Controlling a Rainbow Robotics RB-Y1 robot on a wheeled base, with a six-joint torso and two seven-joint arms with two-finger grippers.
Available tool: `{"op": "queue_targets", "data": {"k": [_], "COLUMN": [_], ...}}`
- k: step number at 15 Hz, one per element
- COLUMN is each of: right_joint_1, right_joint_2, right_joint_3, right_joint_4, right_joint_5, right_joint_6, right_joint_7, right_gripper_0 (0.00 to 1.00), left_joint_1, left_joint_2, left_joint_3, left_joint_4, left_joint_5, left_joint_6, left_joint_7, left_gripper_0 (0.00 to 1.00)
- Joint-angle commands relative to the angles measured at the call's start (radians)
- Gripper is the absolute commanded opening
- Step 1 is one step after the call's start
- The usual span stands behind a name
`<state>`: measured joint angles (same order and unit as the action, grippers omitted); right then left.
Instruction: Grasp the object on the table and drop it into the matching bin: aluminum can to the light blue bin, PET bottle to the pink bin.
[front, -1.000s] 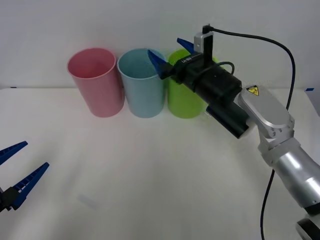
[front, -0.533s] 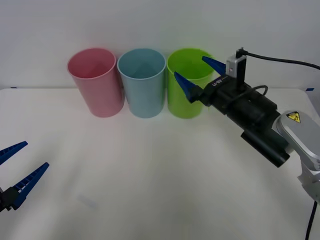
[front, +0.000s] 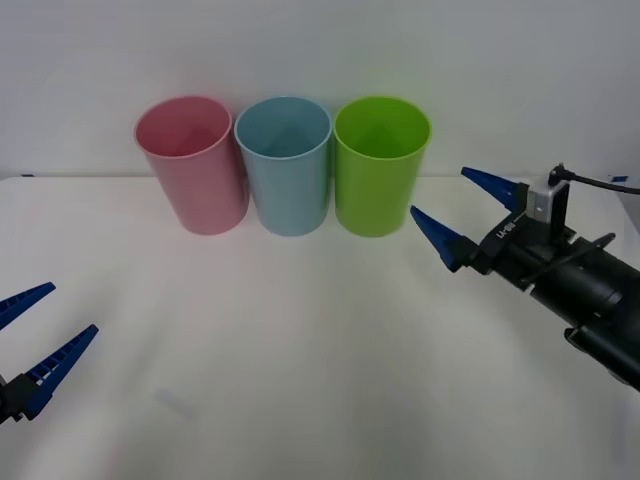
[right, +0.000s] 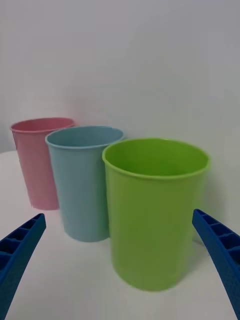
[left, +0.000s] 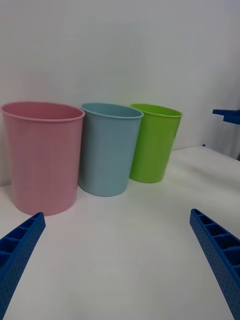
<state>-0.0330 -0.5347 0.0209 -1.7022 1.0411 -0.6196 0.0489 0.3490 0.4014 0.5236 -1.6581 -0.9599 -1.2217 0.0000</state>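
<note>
The aluminum can is out of view. On the white table (front: 300, 340) the pink bin (front: 192, 165), the light blue bin (front: 285, 165) and a green bin (front: 380, 165) stand side by side at the back. My right gripper (front: 440, 192) hovers open and holds nothing, to the right of the green bin and nearer me. The right wrist view looks at the green bin (right: 155, 215), with the light blue bin (right: 82, 185) and the pink bin (right: 37, 165) beyond it. My left gripper (front: 72, 308) waits open at the table's front left, facing the pink bin (left: 42, 155) and the light blue bin (left: 107, 150).
The green bin (left: 152, 142) stands closest to the right arm. A plain white wall rises directly behind the bins. A black cable (front: 600, 180) trails from the right wrist. Both blue fingers of the right gripper (left: 227, 112) show far off in the left wrist view.
My right gripper has drawn back from over the light blue bin's rim, moving right past the green bin and lower toward the front. It stayed open. The left arm has not moved.
</note>
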Motion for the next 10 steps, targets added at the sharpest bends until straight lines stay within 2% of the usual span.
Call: {"op": "queue_targets", "data": {"k": [1,4,10], "right_joint_1": [0.093,0.185,0.332], "right_joint_2": [0.018,0.05,0.111], "right_joint_3": [-0.076,-0.159,-0.303], "right_joint_4": [0.001,0.001,-0.001], "right_joint_5": [-0.012,-0.012,-0.013], "right_joint_6": [-0.074,-0.15,-0.313], "right_joint_7": [0.083,0.137,0.141], "right_gripper_0": [1.0,1.0,1.0], "left_joint_1": [0.0,0.0,0.0], "left_joint_2": [0.0,0.0,0.0], "left_joint_3": [0.0,0.0,0.0], "left_joint_4": [0.0,0.0,0.0], "left_joint_5": [0.0,0.0,0.0], "left_joint_6": [0.0,0.0,0.0], "left_joint_7": [0.0,0.0,0.0], "left_gripper_0": [1.0,1.0,1.0]}}
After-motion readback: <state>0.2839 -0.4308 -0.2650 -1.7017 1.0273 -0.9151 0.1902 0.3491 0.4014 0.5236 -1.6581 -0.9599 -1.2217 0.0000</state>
